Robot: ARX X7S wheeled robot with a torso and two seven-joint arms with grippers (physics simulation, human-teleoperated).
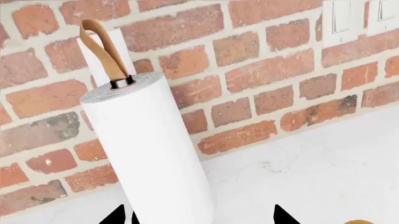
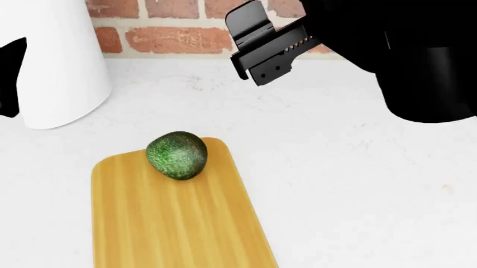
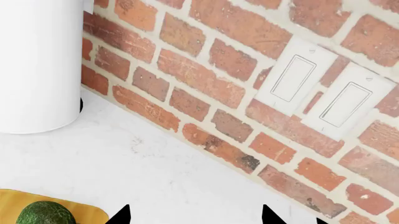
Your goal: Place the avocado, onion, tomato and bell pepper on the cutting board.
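A: Where is the right arm?

B: From the head camera, the right gripper (image 2: 272,53) hangs raised above the white countertop (image 2: 350,162), in front of the brick wall (image 2: 179,39), its black body slanting in from the upper right. Its jaws stand apart with nothing between them; the toothed inner face of one finger shows. In the right wrist view only two dark fingertips (image 3: 119,215) peek in, spread wide.

A: And the left?

B: The left gripper (image 1: 199,217) shows just as black fingertips in its own camera, set well apart around the foot of the paper towel roll (image 1: 146,154); whether they touch it I cannot tell. The head view catches only a dark sliver of that arm beside the roll.

A: The avocado?

B: The avocado (image 2: 176,155) is dark green, bumpy, egg-shaped, lying on the far end of the cutting board (image 2: 171,223), near its rounded edge. The board is light yellow-orange with lengthwise grain, flat on the counter. The right gripper is well apart from the fruit.

A: Anything on the wall?

B: Two white light switches (image 3: 318,95), side by side.
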